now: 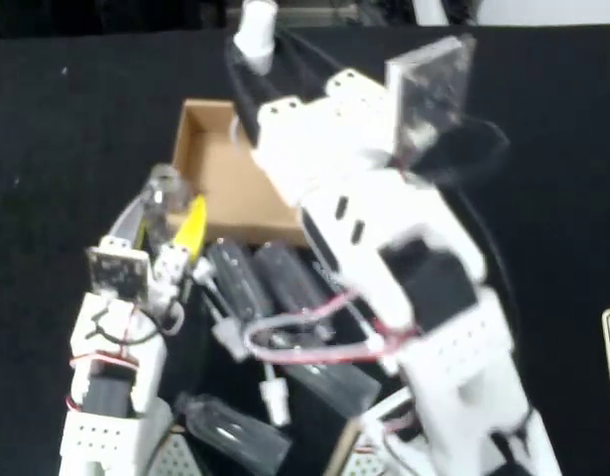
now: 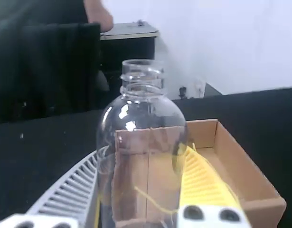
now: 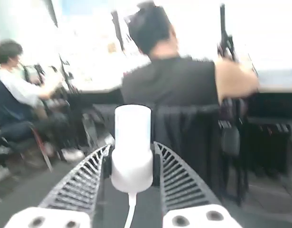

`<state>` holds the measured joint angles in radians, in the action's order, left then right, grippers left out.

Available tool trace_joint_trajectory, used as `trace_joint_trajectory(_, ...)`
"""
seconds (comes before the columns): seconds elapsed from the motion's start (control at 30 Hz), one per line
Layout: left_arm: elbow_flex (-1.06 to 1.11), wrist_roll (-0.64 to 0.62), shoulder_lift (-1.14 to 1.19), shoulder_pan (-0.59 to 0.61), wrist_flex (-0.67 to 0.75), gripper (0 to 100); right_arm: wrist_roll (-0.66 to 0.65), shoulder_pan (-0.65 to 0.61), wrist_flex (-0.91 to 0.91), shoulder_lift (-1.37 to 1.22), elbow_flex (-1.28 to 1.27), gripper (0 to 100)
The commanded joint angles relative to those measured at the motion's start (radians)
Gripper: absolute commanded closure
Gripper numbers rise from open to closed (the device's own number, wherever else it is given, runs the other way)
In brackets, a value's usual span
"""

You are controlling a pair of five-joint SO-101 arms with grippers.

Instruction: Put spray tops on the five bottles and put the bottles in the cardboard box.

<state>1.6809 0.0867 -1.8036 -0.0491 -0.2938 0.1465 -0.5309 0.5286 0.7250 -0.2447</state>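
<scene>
The left gripper [image 2: 141,152] clamps a clear bottle [image 2: 141,118] upright just beside the open cardboard box [image 2: 240,171]. The right gripper [image 3: 132,147] clamps a white spray top [image 3: 132,133] beyond the box. Other bottles [image 1: 285,283] lie just beside the box.

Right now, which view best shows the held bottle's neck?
Left wrist view: the clear bottle stands upright in the left gripper, its uncapped threaded neck in full sight. The high view shows it as a small glint beside the cardboard box.
</scene>
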Motion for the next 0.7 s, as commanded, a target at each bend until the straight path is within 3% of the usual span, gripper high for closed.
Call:
trace_joint_trajectory(0.0, 0.019, -0.005, -0.008, -0.051, 0.02, 96, 0.006, -0.018, -0.017, 0.094, -0.035, 98.8)
trace_joint_trajectory(0.3, 0.019, -0.005, -0.015, -0.084, 0.021, 96, 0.132, -0.017, -0.351, 0.237, -0.321, 98.8)
trace_joint_trajectory(0.67, 0.019, -0.006, -0.017, -0.087, 0.1, 96, 0.133, -0.074, -0.334, 0.24, -0.346, 98.8)
